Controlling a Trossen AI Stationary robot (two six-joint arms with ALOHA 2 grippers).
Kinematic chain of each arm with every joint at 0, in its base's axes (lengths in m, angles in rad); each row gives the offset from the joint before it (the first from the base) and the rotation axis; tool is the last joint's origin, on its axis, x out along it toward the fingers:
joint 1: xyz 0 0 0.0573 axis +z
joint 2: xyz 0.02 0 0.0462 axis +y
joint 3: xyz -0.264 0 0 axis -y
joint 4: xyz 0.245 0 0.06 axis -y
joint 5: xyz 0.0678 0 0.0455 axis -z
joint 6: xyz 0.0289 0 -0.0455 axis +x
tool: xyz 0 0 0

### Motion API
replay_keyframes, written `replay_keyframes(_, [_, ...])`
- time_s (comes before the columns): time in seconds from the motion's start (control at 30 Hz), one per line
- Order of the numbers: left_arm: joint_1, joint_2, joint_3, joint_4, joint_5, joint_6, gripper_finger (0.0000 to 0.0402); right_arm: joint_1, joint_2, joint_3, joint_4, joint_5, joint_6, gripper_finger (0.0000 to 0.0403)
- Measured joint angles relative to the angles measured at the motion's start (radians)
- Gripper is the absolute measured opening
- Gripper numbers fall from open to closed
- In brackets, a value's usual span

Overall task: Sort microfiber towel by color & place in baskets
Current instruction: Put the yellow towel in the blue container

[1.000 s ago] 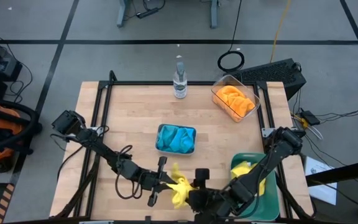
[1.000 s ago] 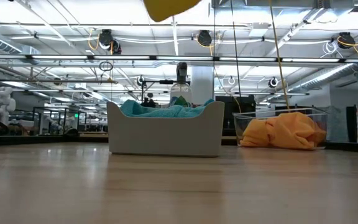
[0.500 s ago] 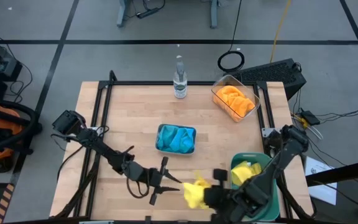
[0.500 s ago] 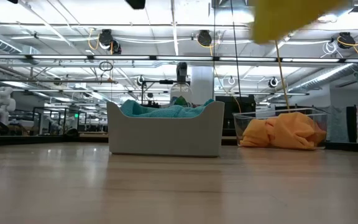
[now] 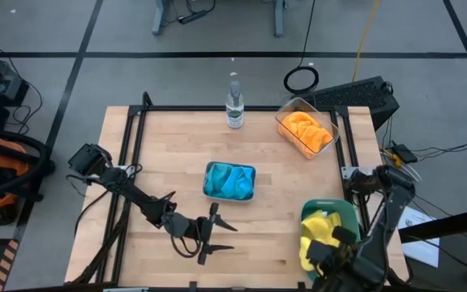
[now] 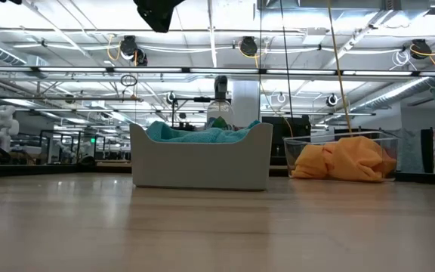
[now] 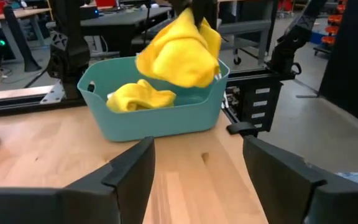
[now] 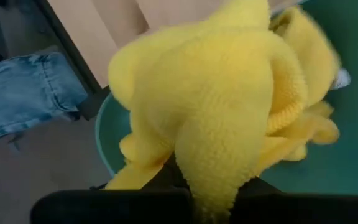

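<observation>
My right gripper (image 5: pixel 319 253) is shut on a yellow towel (image 7: pixel 179 53) that hangs over the near end of the green basket (image 7: pixel 160 121). A second yellow towel (image 7: pixel 138 96) lies inside that basket. My left gripper (image 5: pixel 221 238) hovers open near the table's near edge, left of the basket, with nothing between its fingers. Blue towels (image 5: pixel 229 180) fill the pale basket (image 6: pixel 202 170) at mid-table. Orange towels (image 5: pixel 306 130) lie in the clear basket (image 6: pixel 384 140) at the far right. My right gripper holds the yellow towel by its bunched upper part (image 7: pixel 191 25), coming from above. The cloth covers the fingers in the right wrist view (image 8: pixel 210 106), so the exact hold does not show. The towel hangs slack below the gripper, over the basket's rim (image 8: pixel 104 137).
A clear bottle (image 5: pixel 233 105) stands at the far edge, middle. A black metal frame (image 5: pixel 136 130) borders the tabletop. Blue denim (image 8: pixel 23 93) shows just off the table's near right corner. Bare wood (image 5: pixel 160 162) lies left of the blue basket.
My left gripper has opened and let go of the yellow towel, staying near the table's near edge. My right gripper has shut on the towel and carried it toward the table's right edge, from the near middle to above the green basket.
</observation>
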Motion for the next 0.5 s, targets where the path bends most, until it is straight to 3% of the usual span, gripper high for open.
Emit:
replay_keyframes(0.17, [-0.007, 0.000, 0.000, -0.027, 0.000, -0.001, 0.0249, 0.032, 0.016, -0.062, 0.000, -0.062, 0.094, 0.0008])
replay_keyframes(0.3, [-0.009, 0.000, 0.000, -0.033, 0.000, -0.003, 0.0249, 0.035, 0.015, -0.138, 0.061, -0.052, 0.097, 0.0011])
replay_keyframes(0.5, [-0.009, 0.000, 0.000, -0.035, 0.000, -0.003, 0.0249, 0.025, 0.015, -0.206, 0.106, -0.096, 0.156, 0.0064])
